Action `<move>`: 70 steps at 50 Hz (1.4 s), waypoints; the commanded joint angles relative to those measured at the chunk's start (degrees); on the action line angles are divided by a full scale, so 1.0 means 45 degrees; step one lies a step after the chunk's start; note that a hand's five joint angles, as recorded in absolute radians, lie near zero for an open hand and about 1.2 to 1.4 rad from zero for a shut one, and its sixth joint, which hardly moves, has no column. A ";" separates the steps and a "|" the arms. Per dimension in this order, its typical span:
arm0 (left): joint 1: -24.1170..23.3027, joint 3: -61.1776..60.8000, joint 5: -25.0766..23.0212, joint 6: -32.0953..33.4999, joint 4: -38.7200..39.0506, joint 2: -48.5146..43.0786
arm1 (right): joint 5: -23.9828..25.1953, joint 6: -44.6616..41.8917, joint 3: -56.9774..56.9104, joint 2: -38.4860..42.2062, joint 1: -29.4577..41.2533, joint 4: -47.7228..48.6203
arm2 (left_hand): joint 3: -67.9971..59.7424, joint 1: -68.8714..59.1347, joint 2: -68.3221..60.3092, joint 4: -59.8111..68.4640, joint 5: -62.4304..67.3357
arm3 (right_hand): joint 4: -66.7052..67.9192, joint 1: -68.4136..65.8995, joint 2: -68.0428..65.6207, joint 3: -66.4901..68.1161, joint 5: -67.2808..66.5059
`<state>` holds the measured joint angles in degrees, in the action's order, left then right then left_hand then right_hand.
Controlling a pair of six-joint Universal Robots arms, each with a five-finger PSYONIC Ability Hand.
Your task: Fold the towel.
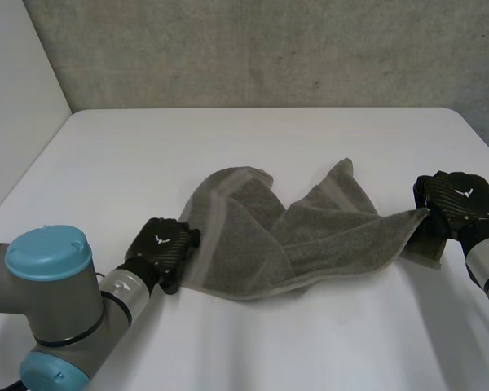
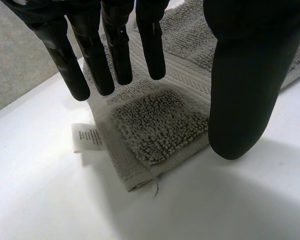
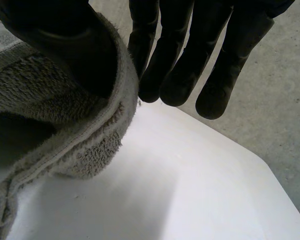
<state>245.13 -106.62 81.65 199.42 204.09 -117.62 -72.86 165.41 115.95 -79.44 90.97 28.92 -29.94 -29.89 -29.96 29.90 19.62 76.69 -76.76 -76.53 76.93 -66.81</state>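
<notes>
While left hand (image 1: 163, 248) fingers (image 2: 117, 55) hang apart above the towel (image 1: 310, 236), right hand (image 1: 460, 199) fingers pinch its half-hidden corner.

Open white table (image 1: 253, 138) all round the rumpled towel (image 1: 285, 244); concrete wall (image 1: 269, 49) behind, seemingly close.

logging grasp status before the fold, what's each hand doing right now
Left hand: open, fingers straight above a corner of the towel.
Right hand: closed on the towel's edge, pinched against the thumb.
</notes>
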 commanded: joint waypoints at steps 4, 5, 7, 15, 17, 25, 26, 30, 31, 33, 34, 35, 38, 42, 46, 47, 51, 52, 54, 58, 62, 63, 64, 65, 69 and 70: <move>0.0019 0.0158 0.0000 0.0000 0.0135 -0.0191 | 0.0000 0.0001 -0.0004 0.0017 0.0000 0.0000 | -0.0924 -0.0936 -0.0921 0.0934 0.0997 | 0.0736 -0.0719 -0.0771 0.0681 -0.0709; 0.0000 0.0235 0.0000 0.0000 0.0135 -0.0288 | 0.0000 0.0001 -0.0004 0.0017 0.0000 0.0000 | -0.0924 -0.0936 -0.0921 0.0934 0.0997 | 0.0736 -0.0719 -0.0771 0.0681 -0.0709; 0.0000 0.0274 0.0000 0.0000 0.0135 -0.0366 | 0.0000 0.0001 -0.0004 -0.0002 0.0000 0.0000 | -0.0961 -0.0973 -0.0958 0.0971 0.1034 | 0.0736 -0.0719 -0.0771 0.0681 -0.0709; 0.0000 0.0684 0.0019 -0.0019 0.0135 -0.0699 | 0.0000 0.0001 -0.0004 0.0017 0.0000 0.0000 | -0.1073 -0.1086 -0.1070 0.1084 0.1146 | 0.0736 -0.0719 -0.0771 0.0681 -0.0709; 0.0000 0.0802 0.0019 -0.0019 0.0135 -0.0758 | 0.0000 0.0001 -0.0004 0.0017 0.0000 0.0000 | -0.1111 -0.1123 -0.1108 0.1121 0.1184 | 0.0736 -0.0719 -0.0771 0.0681 -0.0709; -0.0039 0.1349 0.0078 -0.0019 0.0155 -0.0992 | 0.0000 0.0001 -0.0004 0.0017 0.0000 0.0000 | -0.1186 -0.1198 -0.1182 0.1196 0.1258 | 0.0736 -0.0719 -0.0771 0.0681 -0.0709; -0.0020 0.1446 0.0097 -0.0019 0.0155 -0.1011 | 0.0000 0.0001 -0.0004 0.0017 0.0000 0.0000 | -0.1186 -0.1198 -0.1182 0.1196 0.1258 | 0.0736 -0.0719 -0.0771 0.0681 -0.0709; -0.0020 0.1661 0.0097 -0.0058 0.0155 -0.1050 | 0.0000 0.0001 -0.0004 0.0017 0.0000 0.0000 | -0.1186 -0.1198 -0.1182 0.1196 0.1258 | 0.0736 -0.0719 -0.0771 0.0681 -0.0709; -0.0020 0.1661 0.0097 -0.0058 0.0155 -0.1051 | 0.0000 -0.0057 -0.0004 0.0036 0.0000 0.0000 | -0.1186 -0.1198 -0.1182 0.1196 0.1258 | 0.0736 -0.0719 -0.0771 0.0681 -0.0709; -0.0020 0.1720 0.0097 -0.0097 0.0155 -0.1051 | 0.0000 -0.0155 -0.0004 0.0037 0.0000 0.0000 | -0.1186 -0.1198 -0.1182 0.1196 0.1258 | 0.0736 -0.0719 -0.0771 0.0681 -0.0709; -0.0020 0.1759 0.0097 -0.0097 0.0155 -0.1070 | 0.0000 -0.0291 -0.0004 0.0075 0.0019 0.0000 | -0.1186 -0.1198 -0.1182 0.1196 0.1258 | 0.0736 -0.0719 -0.0771 0.0681 -0.0709; -0.0020 0.1817 0.0097 -0.0117 0.0155 -0.1090 | 0.0000 -0.0292 -0.0004 0.0076 0.0019 0.0000 | -0.1186 -0.1198 -0.1182 0.1196 0.1258 | 0.0736 -0.0719 -0.0771 0.0681 -0.0709; -0.0039 0.1934 0.0097 -0.0175 0.0155 -0.1129 | 0.0000 -0.0488 -0.0004 0.0115 0.0019 0.0000 | -0.1186 -0.1198 -0.1182 0.1196 0.1258 | 0.0736 -0.0719 -0.0771 0.0681 -0.0709; -0.0039 0.2090 0.0097 -0.0175 0.0271 -0.1265 | 0.0000 -0.0546 -0.0004 0.0173 0.0019 0.0000 | -0.1260 -0.1272 -0.1256 0.1270 0.1332 | 0.0736 -0.0719 -0.0771 0.0681 -0.0709; -0.0059 0.2208 0.0058 -0.0156 0.0467 -0.1421 | 0.0000 -0.0546 -0.0023 0.0173 0.0019 0.0000 | -0.2712 -0.2724 -0.2709 0.2722 0.2784 | 0.0736 -0.0719 -0.0771 0.0681 -0.0709; -0.0059 0.2208 0.0058 -0.0156 0.0467 -0.1422 | 0.0000 -0.0546 -0.0023 0.0173 0.0019 0.0000 | -0.2718 -0.2730 -0.2715 0.2728 0.2791 | 0.0736 -0.0719 -0.0771 0.0681 -0.0709; -0.0098 0.2092 0.0039 -0.0156 0.0448 -0.1461 | 0.0000 -0.0546 -0.0023 0.0173 0.0019 0.0000 | -0.5250 -0.5262 -0.5247 0.5260 0.5323 | 0.0736 -0.0719 -0.0771 0.0681 -0.0709; -0.0098 0.2091 0.0039 -0.0156 0.0448 -0.1461 | 0.0000 -0.0566 -0.0004 0.0173 0.0019 0.0000 | -0.5260 -0.5272 -0.5257 0.5270 0.5333 | 0.0736 -0.0719 -0.0771 0.0681 -0.0709; -0.0117 0.1916 0.0019 -0.0175 0.0428 -0.1403 | 0.0000 -0.0566 -0.0023 0.0193 0.0019 0.0000 | -0.6154 -0.6166 -0.6151 0.6164 0.6227 | 0.0736 -0.0719 -0.0771 0.0681 -0.0709; -0.0117 0.1663 0.0019 -0.0214 0.0447 -0.1266 | 0.0000 -0.0566 -0.0023 0.0193 0.0019 0.0000 | -0.6938 -0.6950 -0.6935 0.6948 0.7010 | 0.0736 -0.0719 -0.0771 0.0681 -0.0709; -0.0137 0.1486 0.0000 -0.0273 0.0487 -0.1090 | 0.0000 -0.0585 -0.0043 0.0193 0.0019 0.0000 | -0.6720 -0.6732 -0.6717 0.6730 0.6793 | 0.0736 -0.0719 -0.0771 0.0681 -0.0709; -0.0137 0.1486 0.0000 -0.0273 0.0487 -0.1090 | 0.0000 -0.0585 -0.0043 0.0193 0.0019 0.0000 | -0.6718 -0.6730 -0.6715 0.6728 0.6791 | 0.0736 -0.0719 -0.0771 0.0681 -0.0709; -0.0156 0.1486 0.0000 -0.0312 0.0525 -0.1109 | 0.0000 -0.0585 -0.0043 0.0212 0.0019 0.0000 | -0.5978 -0.5990 -0.5975 0.5988 0.6050 | 0.0736 -0.0719 -0.0771 0.0681 -0.0709; -0.0157 0.1466 0.0000 -0.0351 0.0545 -0.1129 | 0.0000 -0.0585 -0.0043 0.0212 0.0019 0.0000 | -0.4231 -0.4243 -0.4228 0.4241 0.4304 | 0.0736 -0.0719 -0.0771 0.0681 -0.0709; -0.0196 0.1408 0.0000 -0.0351 0.0545 -0.1187 | 0.0000 -0.0624 -0.0043 0.0212 0.0019 0.0000 | -0.1746 -0.1759 -0.1743 0.1756 0.1819 | 0.0736 -0.0719 -0.0771 0.0681 -0.0709; -0.0196 0.1311 0.0000 -0.0351 0.0565 -0.1187 | 0.0000 -0.0624 -0.0043 0.0212 0.0019 0.0000 | -0.1635 -0.1647 -0.1632 0.1645 0.1708 | 0.0736 -0.0719 -0.0771 0.0681 -0.0709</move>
<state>244.40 -100.09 81.65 197.99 206.44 -122.70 -72.83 162.77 115.76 -78.51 91.06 28.92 -38.75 -38.75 -38.66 38.71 28.73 76.69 -76.77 -76.53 76.93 -66.81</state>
